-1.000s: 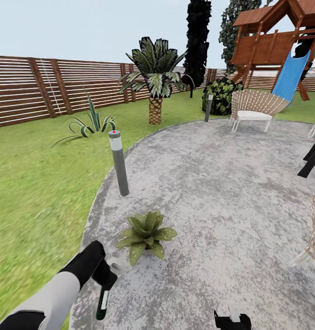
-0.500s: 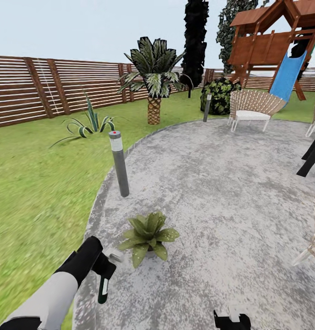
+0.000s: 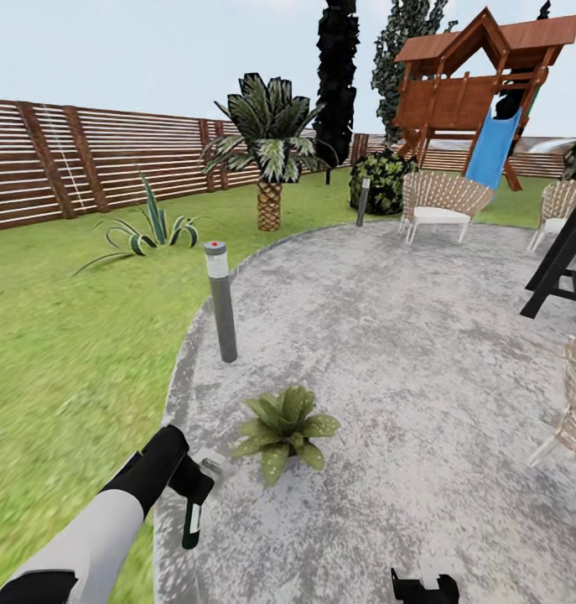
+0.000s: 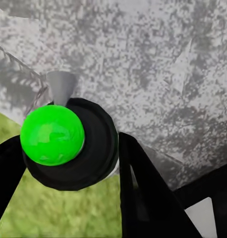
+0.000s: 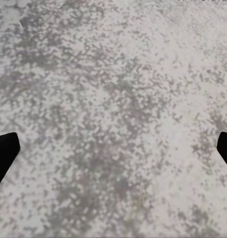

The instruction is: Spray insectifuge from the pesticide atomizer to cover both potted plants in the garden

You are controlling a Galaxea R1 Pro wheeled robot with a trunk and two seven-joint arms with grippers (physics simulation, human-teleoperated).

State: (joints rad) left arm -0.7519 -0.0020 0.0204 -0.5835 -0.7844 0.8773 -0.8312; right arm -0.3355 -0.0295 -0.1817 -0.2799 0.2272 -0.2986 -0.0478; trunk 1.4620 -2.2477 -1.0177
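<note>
left claw: clenched on pesticide atomizer | right claw: spread wide, holding nothing | atomizer: long axis near-vertical, base down, spray head toward potted plant

Flat, even daylight under a pale sky; the lawn blurs toward the head view's left edge, and the patio renders coarse and pixelated.

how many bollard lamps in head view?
2. One bollard lamp stands at the patio's near-left edge; the second lamp stands far back by the dark bush. More may be hidden.
</note>
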